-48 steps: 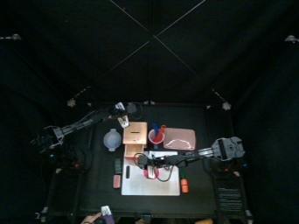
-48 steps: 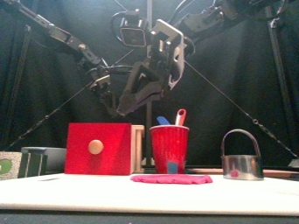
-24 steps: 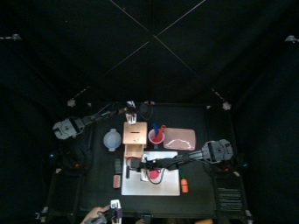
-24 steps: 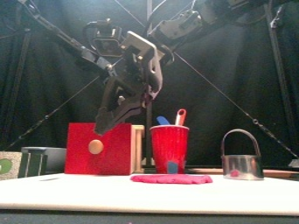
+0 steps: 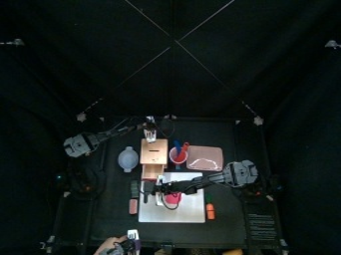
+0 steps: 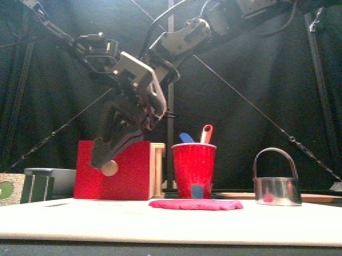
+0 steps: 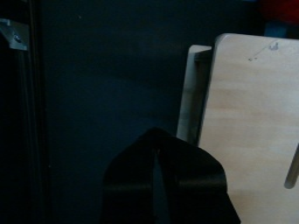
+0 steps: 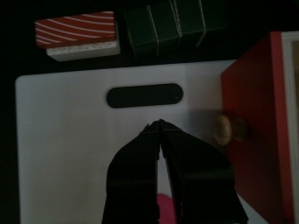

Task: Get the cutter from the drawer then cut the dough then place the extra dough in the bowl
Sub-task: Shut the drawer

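Cutting board (image 5: pixel 167 213): white, flat on the desk's (image 5: pixel 226 229) front half.
Red cup (image 6: pixel 194 170): board's 12 o'clock, holding blue knife (image 6: pixel 186 138) and red knife (image 6: pixel 206 133).
Pink tray (image 5: pixel 204 157): board's 1 o'clock.
Sushi roll (image 8: pixel 170 26), red-striped toy (image 8: pixel 79 33): side by side, board's 9 o'clock.

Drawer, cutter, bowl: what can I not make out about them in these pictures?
Drawer inside: hidden by its red front, in the front and right wrist views.
Cutter: plain in the front view, too small to find in the top view.
Bowl: too small in the top view to see inside.
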`<act>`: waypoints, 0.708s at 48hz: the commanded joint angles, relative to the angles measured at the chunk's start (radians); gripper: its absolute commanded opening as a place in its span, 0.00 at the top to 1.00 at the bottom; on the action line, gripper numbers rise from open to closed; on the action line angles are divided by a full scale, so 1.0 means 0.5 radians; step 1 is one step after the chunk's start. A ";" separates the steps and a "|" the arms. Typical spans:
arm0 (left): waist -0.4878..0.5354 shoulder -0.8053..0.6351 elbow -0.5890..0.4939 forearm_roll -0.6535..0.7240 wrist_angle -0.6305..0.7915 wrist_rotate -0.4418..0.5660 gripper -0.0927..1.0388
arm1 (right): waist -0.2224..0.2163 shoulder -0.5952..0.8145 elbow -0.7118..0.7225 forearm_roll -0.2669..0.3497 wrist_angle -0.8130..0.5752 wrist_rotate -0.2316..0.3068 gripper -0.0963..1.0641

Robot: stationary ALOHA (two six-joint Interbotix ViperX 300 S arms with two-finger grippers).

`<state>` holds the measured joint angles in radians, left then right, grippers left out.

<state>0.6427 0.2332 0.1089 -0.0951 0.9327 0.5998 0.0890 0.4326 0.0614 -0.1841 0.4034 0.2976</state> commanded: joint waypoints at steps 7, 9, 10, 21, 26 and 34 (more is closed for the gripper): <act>-0.006 0.006 0.012 -0.015 -0.021 0.037 0.55 | -0.077 -0.034 -0.092 -0.064 0.071 0.003 0.83; -0.006 0.006 0.012 -0.018 -0.028 0.040 0.55 | -0.083 -0.037 -0.098 -0.071 0.074 0.003 0.83; -0.006 0.009 0.012 -0.021 -0.034 0.040 0.55 | -0.089 -0.034 -0.101 -0.077 0.080 0.003 0.83; -0.003 0.012 0.015 -0.034 -0.067 0.046 0.55 | -0.141 -0.034 -0.107 -0.147 0.098 0.003 0.83; -0.006 0.012 0.025 -0.031 -0.067 0.046 0.55 | -0.163 -0.034 -0.107 -0.172 0.126 0.000 0.83; -0.003 0.012 0.043 -0.031 -0.067 0.046 0.55 | -0.199 -0.037 -0.114 -0.236 0.184 0.000 0.83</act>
<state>0.6412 0.2531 0.1411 -0.1104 0.9020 0.6228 0.0261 0.4418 0.0276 -0.2838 0.4863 0.2991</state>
